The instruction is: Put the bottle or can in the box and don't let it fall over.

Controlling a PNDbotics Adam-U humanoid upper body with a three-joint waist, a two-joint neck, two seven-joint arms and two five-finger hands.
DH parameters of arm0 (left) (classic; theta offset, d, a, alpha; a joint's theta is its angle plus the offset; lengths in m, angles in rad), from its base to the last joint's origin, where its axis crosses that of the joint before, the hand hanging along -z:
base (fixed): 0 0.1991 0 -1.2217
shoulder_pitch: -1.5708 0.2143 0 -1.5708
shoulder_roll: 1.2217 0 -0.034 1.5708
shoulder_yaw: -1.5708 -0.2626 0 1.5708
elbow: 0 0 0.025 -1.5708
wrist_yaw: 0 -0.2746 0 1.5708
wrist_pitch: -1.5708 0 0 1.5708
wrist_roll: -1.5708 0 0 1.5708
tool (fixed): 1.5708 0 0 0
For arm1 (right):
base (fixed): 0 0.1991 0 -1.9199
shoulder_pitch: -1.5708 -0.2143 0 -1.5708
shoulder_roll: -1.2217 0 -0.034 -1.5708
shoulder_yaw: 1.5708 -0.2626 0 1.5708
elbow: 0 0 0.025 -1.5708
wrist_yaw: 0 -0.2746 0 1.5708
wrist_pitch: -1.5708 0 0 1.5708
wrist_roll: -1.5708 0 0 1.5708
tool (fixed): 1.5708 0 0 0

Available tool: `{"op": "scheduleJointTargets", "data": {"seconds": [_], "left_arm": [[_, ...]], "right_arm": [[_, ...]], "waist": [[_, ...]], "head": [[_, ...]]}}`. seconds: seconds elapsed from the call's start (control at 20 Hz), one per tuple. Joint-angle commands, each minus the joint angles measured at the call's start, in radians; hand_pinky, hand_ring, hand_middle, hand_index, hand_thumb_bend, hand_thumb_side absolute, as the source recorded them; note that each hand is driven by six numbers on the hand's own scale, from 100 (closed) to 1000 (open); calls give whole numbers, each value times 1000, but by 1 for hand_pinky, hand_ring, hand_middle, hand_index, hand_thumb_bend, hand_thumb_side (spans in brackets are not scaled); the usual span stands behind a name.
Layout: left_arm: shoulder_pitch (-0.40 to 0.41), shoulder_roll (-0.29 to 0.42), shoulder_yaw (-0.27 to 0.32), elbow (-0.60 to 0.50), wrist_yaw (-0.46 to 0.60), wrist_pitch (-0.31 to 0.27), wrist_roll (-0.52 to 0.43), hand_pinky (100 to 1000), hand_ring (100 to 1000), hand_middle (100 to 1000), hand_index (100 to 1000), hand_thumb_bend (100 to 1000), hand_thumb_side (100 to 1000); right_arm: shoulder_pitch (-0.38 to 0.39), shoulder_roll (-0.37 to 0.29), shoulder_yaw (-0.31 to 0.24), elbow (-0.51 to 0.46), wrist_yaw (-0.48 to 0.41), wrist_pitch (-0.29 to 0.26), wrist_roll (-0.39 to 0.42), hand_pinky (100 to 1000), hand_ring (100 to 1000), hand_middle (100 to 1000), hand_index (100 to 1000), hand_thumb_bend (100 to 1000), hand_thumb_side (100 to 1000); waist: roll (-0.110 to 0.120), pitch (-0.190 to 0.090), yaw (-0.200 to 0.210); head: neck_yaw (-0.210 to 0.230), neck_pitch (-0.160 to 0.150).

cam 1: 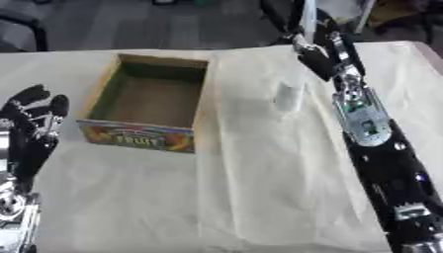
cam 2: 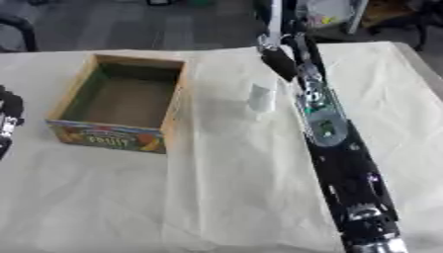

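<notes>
Two hands in view. At far left, left hand (cam 1: 33,116), idle, fingers straight and raised, grasping nothing. Right of it, box (cam 1: 152,94), open-topped, empty inside, on cloth (cam 1: 259,188). Further right, bottle (cam 1: 288,97), pale, small, upright on the cloth, near the box but outside it. Just right and above, right hand (cam 1: 316,62), beside the bottle; fingers open, contact impossible to tell. Probably light, stiff, smooth and easily tipped; best gripped around mid-body, kept vertical.

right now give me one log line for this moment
bottle: upright on cloth, right of box | box: empty | right hand: by bottle, open | left hand: idle, open
</notes>
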Motion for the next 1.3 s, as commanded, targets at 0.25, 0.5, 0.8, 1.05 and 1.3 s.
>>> {"op": "scheduleJointTargets", "data": {"seconds": [0.25,0.5,0.8,1.05,1.3], "left_arm": [[-11,8,0,-13,7,-3,-1,667,680,728,819,581,626],[-11,7,0,-14,8,-2,-1,667,680,728,819,583,626],[-12,6,0,-14,8,-3,-2,667,679,727,819,584,626],[-12,5,-1,-13,8,-3,-2,666,679,727,818,584,626],[-12,5,-1,-13,9,-3,-2,666,678,726,818,584,626]], "right_arm": [[-36,-4,-16,11,9,2,-12,945,1000,1000,1000,100,567],[-45,-5,-23,23,13,5,-20,946,1000,1000,1000,100,571],[-57,-9,-34,40,17,7,-30,945,1000,1000,1000,100,573],[-68,-13,-41,50,15,7,-34,945,1000,1000,1000,100,575],[-76,-16,-44,61,14,8,-35,946,1000,1000,1000,100,577]], "waist": [[3,-12,5],[5,-11,8],[5,-12,12],[4,-12,15],[4,-12,17]], "head": [[-6,-5],[-12,-8],[-16,-12],[-17,-14],[-20,-16]]}}
